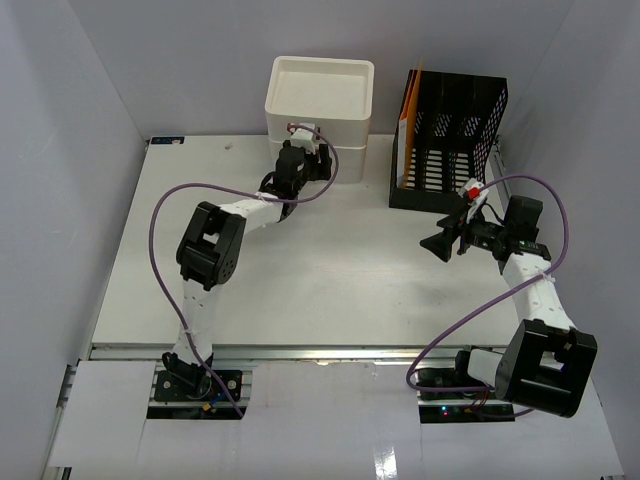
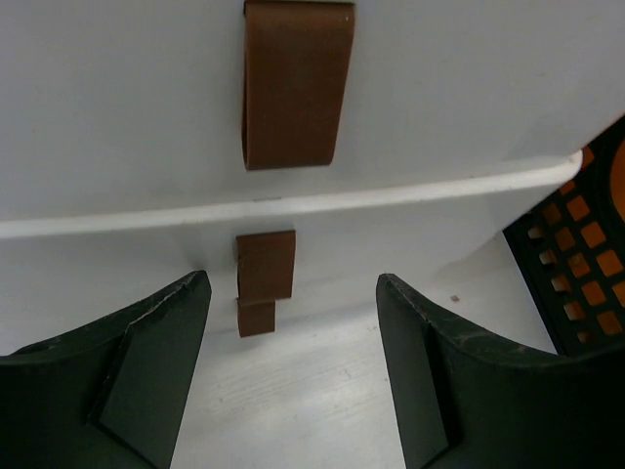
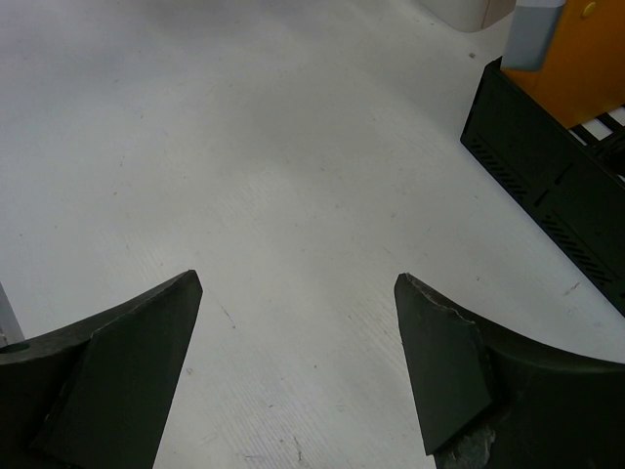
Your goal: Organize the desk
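Note:
The white desk (image 1: 300, 290) carries a cream drawer unit (image 1: 320, 100) at the back centre. My left gripper (image 1: 298, 158) is low, right in front of that unit. In the left wrist view it (image 2: 293, 313) is open and empty. It faces the drawer fronts (image 2: 127, 117) and their brown pull tabs, one upper (image 2: 298, 83) and one lower (image 2: 265, 264) just ahead between the fingers. My right gripper (image 1: 437, 245) hovers over bare desk at the right, pointing left. In the right wrist view it (image 3: 296, 283) is open and empty above the tabletop (image 3: 293, 147).
A black mesh file organizer (image 1: 450, 140) with orange folders (image 1: 411, 120) stands at the back right, close to my right gripper; it shows in the right wrist view (image 3: 547, 186) and the left wrist view (image 2: 586, 264). A metal rail (image 1: 330, 352) runs along the near edge. Pale grey walls enclose the desk.

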### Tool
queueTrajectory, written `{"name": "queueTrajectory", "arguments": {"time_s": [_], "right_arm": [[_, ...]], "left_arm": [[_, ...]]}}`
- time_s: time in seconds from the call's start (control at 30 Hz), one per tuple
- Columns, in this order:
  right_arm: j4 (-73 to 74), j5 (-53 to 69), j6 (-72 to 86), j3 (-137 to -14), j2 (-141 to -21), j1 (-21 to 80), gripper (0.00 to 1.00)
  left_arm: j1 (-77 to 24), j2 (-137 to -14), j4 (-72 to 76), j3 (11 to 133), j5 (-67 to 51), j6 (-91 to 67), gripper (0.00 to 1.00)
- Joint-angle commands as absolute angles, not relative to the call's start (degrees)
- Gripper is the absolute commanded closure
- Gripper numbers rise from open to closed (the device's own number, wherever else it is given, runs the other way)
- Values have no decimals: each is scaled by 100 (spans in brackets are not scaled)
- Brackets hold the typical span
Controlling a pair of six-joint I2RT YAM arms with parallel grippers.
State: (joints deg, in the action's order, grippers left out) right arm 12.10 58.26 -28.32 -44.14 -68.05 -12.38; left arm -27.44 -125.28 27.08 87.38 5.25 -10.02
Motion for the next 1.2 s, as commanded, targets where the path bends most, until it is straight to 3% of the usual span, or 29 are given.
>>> {"name": "queueTrajectory", "arguments": {"time_s": [0.0, 0.3, 0.6, 0.97, 1.07, 1.17], "right_arm": [[1248, 5984, -2883, -4474, -6813, -1267, 14], [1258, 5992, -2874, -4475, -6819, -1274, 14], [1274, 5942, -2891, -4474, -6803, -1291, 14], [1432, 5307, -3180, -4188, -6053, -1415, 13], [1548, 5141, -3270, -3947, -5660, -1415, 11], [1863, 4929, -3432, -3812, -5240, -1424, 9]], "left_arm": [[-2707, -12775, 2486, 9359, 706, -865, 21], [-2707, -12763, 2401, 9369, 766, -792, 21], [-2716, -11571, 3022, 7595, 230, -923, 20], [-2708, -8924, 1384, 6445, -1582, -1059, 15], [-2707, -8058, 958, 5991, -1924, -1072, 2], [-2707, -6718, 545, 5218, -2110, -993, 2]]}}
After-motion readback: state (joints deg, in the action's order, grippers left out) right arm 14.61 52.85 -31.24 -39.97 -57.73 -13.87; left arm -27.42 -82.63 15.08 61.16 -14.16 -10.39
